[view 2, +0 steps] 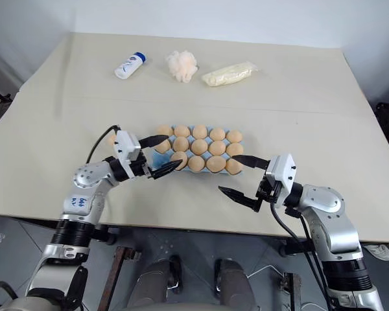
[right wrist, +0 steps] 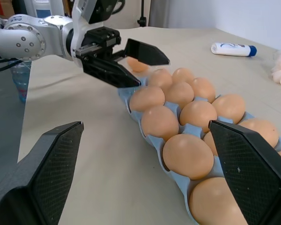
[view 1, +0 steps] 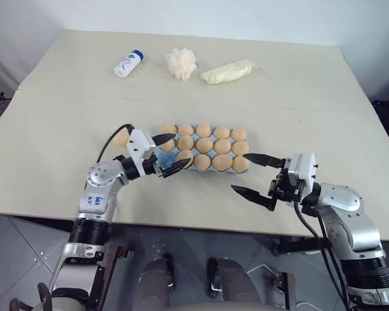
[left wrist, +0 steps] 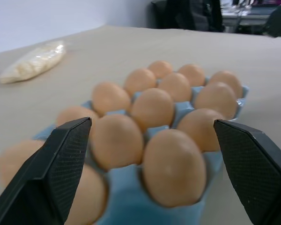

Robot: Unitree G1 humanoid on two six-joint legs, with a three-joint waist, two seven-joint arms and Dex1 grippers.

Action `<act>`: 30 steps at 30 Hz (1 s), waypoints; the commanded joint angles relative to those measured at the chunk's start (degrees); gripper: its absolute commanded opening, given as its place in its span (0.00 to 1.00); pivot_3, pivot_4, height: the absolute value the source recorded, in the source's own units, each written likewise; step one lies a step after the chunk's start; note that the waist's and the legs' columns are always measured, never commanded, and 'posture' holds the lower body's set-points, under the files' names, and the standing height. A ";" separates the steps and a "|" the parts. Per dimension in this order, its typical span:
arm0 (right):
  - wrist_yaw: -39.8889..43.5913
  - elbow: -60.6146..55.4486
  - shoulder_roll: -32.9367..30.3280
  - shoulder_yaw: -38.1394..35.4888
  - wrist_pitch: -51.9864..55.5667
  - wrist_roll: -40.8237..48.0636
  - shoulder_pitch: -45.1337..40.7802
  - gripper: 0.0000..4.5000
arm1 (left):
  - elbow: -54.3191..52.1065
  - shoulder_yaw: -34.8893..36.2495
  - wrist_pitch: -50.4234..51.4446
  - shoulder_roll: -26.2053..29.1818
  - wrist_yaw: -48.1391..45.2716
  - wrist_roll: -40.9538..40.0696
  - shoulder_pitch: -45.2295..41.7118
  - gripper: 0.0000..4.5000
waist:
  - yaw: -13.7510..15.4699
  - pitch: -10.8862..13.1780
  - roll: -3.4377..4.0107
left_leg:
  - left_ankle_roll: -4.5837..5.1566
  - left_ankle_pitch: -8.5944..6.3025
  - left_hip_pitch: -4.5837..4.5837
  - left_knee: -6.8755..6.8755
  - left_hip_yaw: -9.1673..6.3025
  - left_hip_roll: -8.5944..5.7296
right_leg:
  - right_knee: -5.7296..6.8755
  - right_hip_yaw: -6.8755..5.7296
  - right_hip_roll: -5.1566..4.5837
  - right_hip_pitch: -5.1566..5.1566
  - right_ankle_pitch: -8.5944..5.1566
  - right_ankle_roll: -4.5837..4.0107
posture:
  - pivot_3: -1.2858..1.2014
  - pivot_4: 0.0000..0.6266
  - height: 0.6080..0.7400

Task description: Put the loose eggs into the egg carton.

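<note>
We see the egg carton (view 1: 201, 150), a flat light-blue moulded tray without a lid, lying on the beige worktop (view 1: 52, 129) near its front edge, with its long side running across our view. Its cups hold smooth orange-tan eggs (view 1: 204, 145) standing in close rows, and in the head views nearly every cup looks filled; the cup at the carton's near left corner shows blue, though our left hand partly covers it. One loose egg (view 1: 121, 138) lies on the worktop just beside the carton's left end, partly hidden behind our left wrist. Our left hand (view 1: 167, 154) is at that same left end of the carton, pointing level and across toward it, its two black fingers spread wide with one over the far left corner and the other at the near left corner; it grips nothing. In the left wrist view the filled rows sit between those fingers (left wrist: 61, 164). Our right hand (view 1: 253, 173) hovers by the carton's near right corner, pointing level and back toward the carton, fingers also spread wide and holding nothing, one tip just beside the right end egg. Well beyond the carton, toward the far edge, lie a white bottle with a blue cap (view 1: 128, 63), a fluffy cream puff (view 1: 181, 63) and a pale yellow wrapped packet (view 1: 228, 71).
</note>
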 commanded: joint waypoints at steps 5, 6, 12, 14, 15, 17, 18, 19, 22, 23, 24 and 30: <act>2.35 -0.44 -0.46 -0.87 -0.77 1.51 -1.72 1.00 | -9.43 10.24 -1.30 7.30 -0.71 -3.79 15.39 0.99 | -0.10 0.00 0.00 | -0.08 0.04 0.02 -0.20 -0.02 0.03 | 0.00 -0.04 0.01 -0.09 -0.09 -0.13 | 0.52 0.24 1.00; 2.87 -0.02 -0.40 -0.77 -0.82 1.60 -2.21 1.00 | -10.40 12.35 -1.22 7.94 0.01 -4.05 18.21 0.99 | -0.01 0.00 0.00 | -0.09 0.03 0.02 -0.20 -0.02 0.03 | 0.00 -0.04 0.01 -0.09 -0.09 -0.14 | 0.52 0.24 1.00; 5.08 2.15 0.76 0.60 -1.21 1.38 -4.46 1.00 | -13.08 21.57 -1.44 5.95 7.14 -6.22 27.48 0.99 | 0.35 -0.01 0.02 | -0.12 -0.01 0.01 -0.29 -0.08 0.02 | -0.23 -0.03 -0.10 -0.06 -0.16 -0.39 | 0.52 0.24 1.00; 5.60 2.89 1.31 1.11 -1.29 1.19 -5.28 1.00 | -12.38 23.64 -0.67 4.84 9.27 -7.34 28.61 0.99 | 0.32 -0.01 0.02 | -0.12 -0.01 -0.02 -0.45 -0.07 0.01 | -0.51 -0.02 -0.12 -0.04 -0.20 -0.68 | 0.52 0.24 1.00; 5.76 3.15 1.50 1.25 -1.26 1.09 -5.64 1.00 | -12.11 24.26 -0.45 4.46 9.86 -7.85 28.87 0.99 | 0.29 -0.01 0.02 | -0.12 -0.01 -0.03 -0.47 -0.06 0.01 | -0.58 -0.02 -0.12 -0.03 -0.19 -0.69 | 0.52 0.24 1.00; 6.28 3.46 1.57 1.38 -1.34 1.06 -5.98 1.00 | -11.99 24.97 -0.06 3.82 10.71 -8.77 29.04 0.99 | 0.28 -0.01 0.02 | -0.12 -0.01 -0.06 -0.52 -0.03 0.00 | -0.71 -0.01 -0.12 -0.02 -0.14 -0.61 | 0.52 0.24 1.00; 6.40 3.52 1.49 1.35 -1.30 1.13 -6.09 1.00 | -12.02 25.15 -0.05 3.59 11.20 -9.00 29.08 0.99 | 0.28 -0.01 0.02 | -0.11 -0.02 -0.06 -0.56 -0.02 -0.01 | -0.78 -0.01 -0.12 -0.02 -0.12 -0.57 | 0.52 0.24 1.00; 6.48 3.57 1.44 1.34 -1.29 1.20 -6.18 1.00 | -12.05 25.26 -0.04 3.45 11.54 -9.13 29.12 0.99 | 0.26 -0.01 0.02 | -0.10 -0.02 -0.07 -0.61 -0.01 -0.01 | -0.83 -0.02 -0.11 -0.03 -0.06 -0.46 | 0.52 0.24 1.00; 6.83 3.63 1.01 1.01 -1.26 1.33 -6.11 1.00 | -11.90 25.15 0.04 3.38 11.73 -9.34 29.17 0.99 | 0.23 -0.01 0.02 | -0.10 -0.02 -0.07 -0.78 0.01 -0.01 | -0.93 -0.05 -0.09 -0.05 0.12 -0.12 | 0.52 0.24 1.00; 6.96 3.60 0.84 0.87 -1.25 1.34 -6.00 1.00 | -11.75 25.06 -0.06 3.41 11.72 -9.27 29.13 0.99 | 0.23 -0.01 0.02 | -0.10 -0.02 -0.07 -0.79 0.02 -0.01 | -0.93 -0.06 -0.08 -0.06 0.12 -0.12 | 0.52 0.24 1.00; 7.00 3.56 0.72 0.77 -1.30 1.26 -5.83 1.00 | -11.11 24.87 -0.36 3.47 12.14 -8.72 28.43 0.99 | 0.22 -0.01 0.02 | -0.11 -0.03 -0.06 -0.81 0.02 0.00 | -0.94 -0.08 -0.06 -0.07 0.11 -0.13 | 0.52 0.24 1.00; 6.21 3.32 0.92 0.81 -1.31 0.96 -5.53 1.00 | -3.46 21.28 -0.20 4.14 16.78 -4.53 16.10 0.99 | 0.51 -0.04 0.06 | -0.11 -0.02 -0.04 -0.68 -0.01 0.00 | -0.87 -0.14 -0.06 0.01 0.16 -0.08 | 0.52 0.24 1.00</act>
